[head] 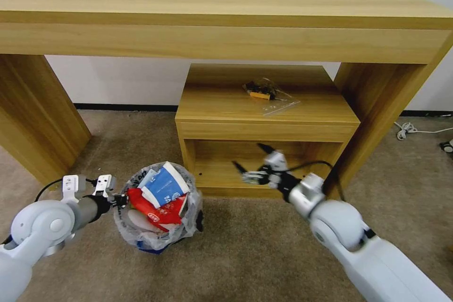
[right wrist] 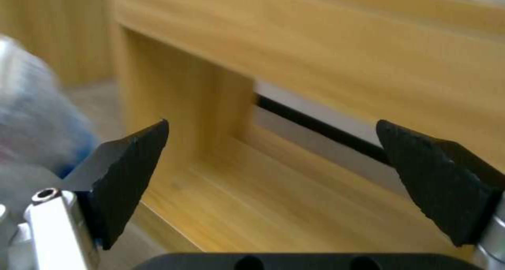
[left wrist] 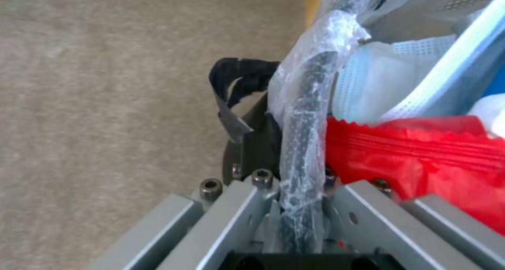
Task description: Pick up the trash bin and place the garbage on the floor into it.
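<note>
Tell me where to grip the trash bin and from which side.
Grip the trash bin by its thin bag-covered rim, likely from the robot's left, one finger inside, one outside. The open top leaves the rim exposed, and the left gripper is clamped there. The right gripper hangs open by the cabinet.

Surfaces, as my cameras find them:
- the floor (head: pixel 264 245): beige short-pile carpet, matt and rough.
- the counter (head: pixel 226 23) and low cabinet (head: pixel 266 108): light wood grain, smooth satin finish.
- the trash bin (head: pixel 158 207): lined with a crinkled, translucent plastic bag (left wrist: pixel 305 116), faintly glossy.
- red wrapper (left wrist: pixel 421 159): shiny film with a serrated edge.
- mask (left wrist: pixel 378 81): pale woven cloth.
- my left end effector (left wrist: pixel 302 191): brushed grey metal, screw heads showing.
- my right end effector (right wrist: pixel 274 175): matt black textured pads (right wrist: pixel 131 159).
</note>
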